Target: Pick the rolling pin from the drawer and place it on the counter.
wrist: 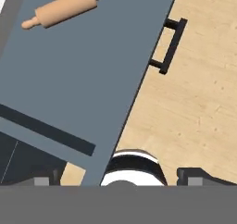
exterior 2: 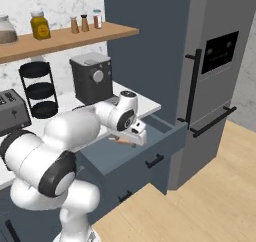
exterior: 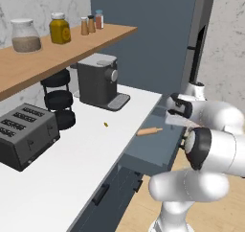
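The rolling pin (wrist: 67, 6) is a light-brown wooden cylinder lying on the floor of the open slate-blue drawer (wrist: 78, 75), near the white counter's (exterior: 86, 149) edge. In the left base view the rolling pin (exterior: 149, 131) rests in the drawer (exterior: 148, 154), at the side next to the counter. My gripper (exterior: 176, 120) hangs above the drawer, to the right of the pin and apart from it. The gripper (wrist: 121, 177) is open, its fingertips (wrist: 44, 179) far apart with nothing between them. The drawer's dark bar handle (wrist: 169, 46) juts over the wooden floor. From the right base view the gripper (exterior 2: 137, 134) partly hides the pin (exterior 2: 120, 141).
On the counter stand a dark toaster (exterior: 26, 135), a grey coffee machine (exterior: 98, 80) and a black tiered stand (exterior: 60, 101). A wooden shelf (exterior: 57, 53) with jars runs above. A tall grey fridge (exterior 2: 215, 61) stands right of the drawer. A small yellow bit (exterior: 106, 125) lies on the counter.
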